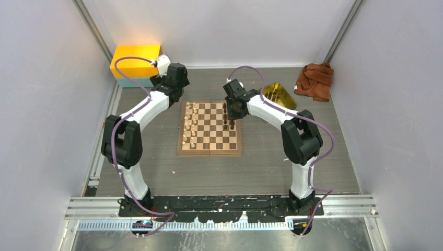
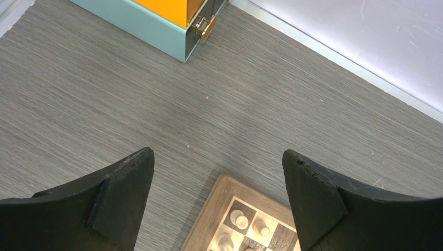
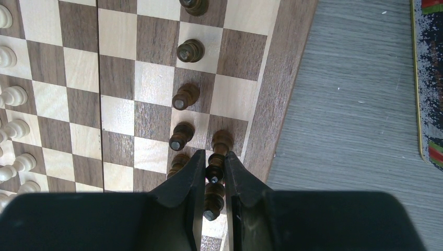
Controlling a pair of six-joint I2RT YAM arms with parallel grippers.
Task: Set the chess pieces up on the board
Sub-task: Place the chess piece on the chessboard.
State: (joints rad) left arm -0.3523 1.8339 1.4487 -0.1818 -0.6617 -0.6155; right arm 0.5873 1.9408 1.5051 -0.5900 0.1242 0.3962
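Board [image 1: 211, 150]: flat on the table [image 1: 156, 178], just ahead of the arm bases. Pale pieces [image 1: 190, 125] fill its 9 o'clock side; dark pieces [image 3: 189, 50] line the 3 o'clock side.
Right gripper [image 3: 214, 159]: jaws drawn narrow, pinching one dark piece [image 3: 214, 170] over the outermost 3 o'clock column, apparently to seat it in the back rank.
Left gripper [image 2: 218, 157]: jaws spread wide, nothing held; hovers off the board's 11 o'clock corner, probably to keep clear.
Beyond: yellow box [image 1: 135, 58] at 11 o'clock, tray [image 1: 279, 94] at 2 o'clock.

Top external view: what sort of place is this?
Likely an enclosed lab test cell: plain white walls, aluminium frame posts, left arm and right arm bolted to a base rail, the board on a grey table.
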